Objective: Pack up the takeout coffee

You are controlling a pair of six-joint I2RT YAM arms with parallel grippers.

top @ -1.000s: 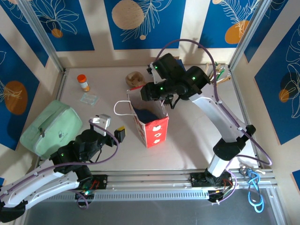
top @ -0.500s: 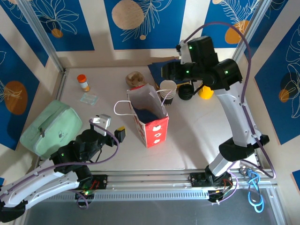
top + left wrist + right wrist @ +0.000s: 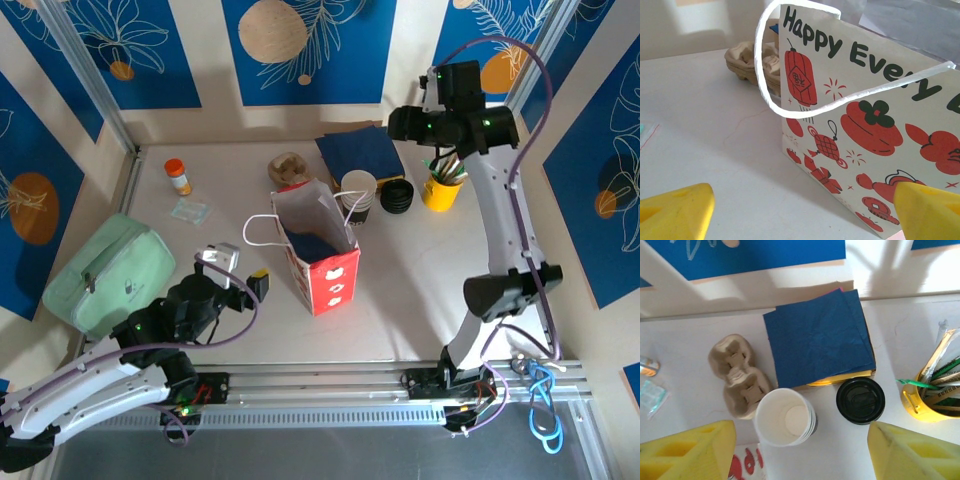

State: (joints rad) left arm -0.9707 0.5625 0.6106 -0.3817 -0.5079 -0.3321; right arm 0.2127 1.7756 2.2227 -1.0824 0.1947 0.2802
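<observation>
Paper bag holds something dark blue, takeout coffee stands outside; left gripper and right gripper gape empty.

We see a robot lab cell dressed up as a café counter. A left arm and a right arm are bolted to a metal rail at the edge of a white table, with loose cables at its corner. Aluminium posts fence the table, and printed blue panels stand in for walls. The props are takeout ware: a bag, cups, a coffee, napkins, a pulp carrier and a yellow pot of wrapped sticks.
</observation>
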